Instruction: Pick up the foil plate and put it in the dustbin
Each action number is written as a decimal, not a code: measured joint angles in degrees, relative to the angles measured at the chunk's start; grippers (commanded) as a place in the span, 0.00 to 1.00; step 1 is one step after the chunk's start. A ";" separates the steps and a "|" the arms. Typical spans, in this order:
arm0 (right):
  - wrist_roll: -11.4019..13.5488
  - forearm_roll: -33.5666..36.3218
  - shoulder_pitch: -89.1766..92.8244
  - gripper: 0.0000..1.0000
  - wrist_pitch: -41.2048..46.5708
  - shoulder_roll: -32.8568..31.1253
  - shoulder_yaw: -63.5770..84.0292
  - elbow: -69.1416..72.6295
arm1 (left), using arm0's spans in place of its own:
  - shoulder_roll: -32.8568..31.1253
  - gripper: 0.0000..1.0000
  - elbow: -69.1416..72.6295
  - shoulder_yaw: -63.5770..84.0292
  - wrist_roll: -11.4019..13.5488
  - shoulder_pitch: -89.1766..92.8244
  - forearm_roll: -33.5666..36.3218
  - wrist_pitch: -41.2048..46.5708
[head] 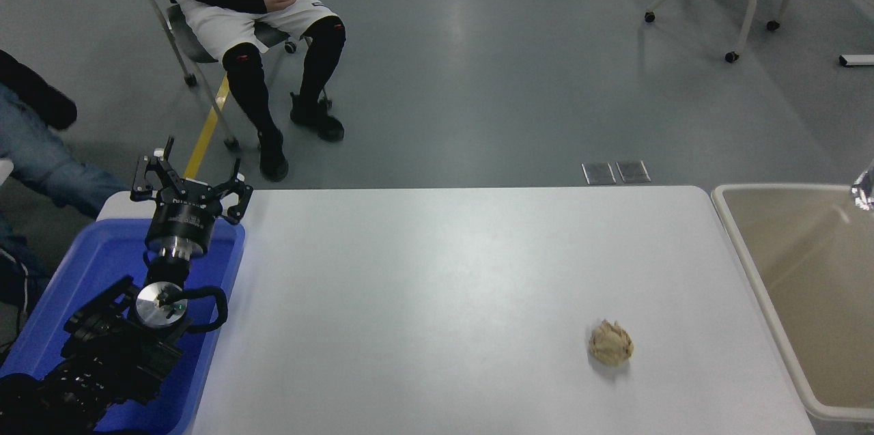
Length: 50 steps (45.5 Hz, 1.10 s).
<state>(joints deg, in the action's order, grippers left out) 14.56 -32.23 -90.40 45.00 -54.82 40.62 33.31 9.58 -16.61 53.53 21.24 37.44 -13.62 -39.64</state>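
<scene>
Only a silver sliver of the foil plate (864,190) showed at the frame's right edge, above the dustbin (748,264). The right arm lay outside the frame. At lower left, the left gripper (189,184) hung over the blue tub (218,298), fingers spread wide. A paper ball (611,343) sat on the worktop (437,298).

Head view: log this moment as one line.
foil plate: only a corner visible at right edge, over dustbin | paper ball: on table | left gripper: open, parked over blue tub | right gripper: unseen
</scene>
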 measured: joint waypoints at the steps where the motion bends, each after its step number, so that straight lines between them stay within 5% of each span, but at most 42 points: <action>1: 0.02 0.82 1.02 0.00 0.00 -0.05 -0.59 -0.71 | 0.00 0.99 0.00 0.00 0.00 0.00 -0.01 0.00; 21: -0.04 16.42 22.84 0.00 -11.55 -0.10 -17.69 -9.67 | 0.00 0.99 0.00 0.00 0.00 0.00 -0.01 0.08; 50: -1.22 25.98 46.80 0.00 -31.79 8.79 -45.83 -18.63 | 0.00 0.99 0.01 0.00 0.02 0.00 0.00 0.08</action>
<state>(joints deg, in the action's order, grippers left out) 13.34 -6.25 -43.60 13.21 -46.03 -5.20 14.67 9.58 -16.61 53.53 21.26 37.44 -13.61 -39.55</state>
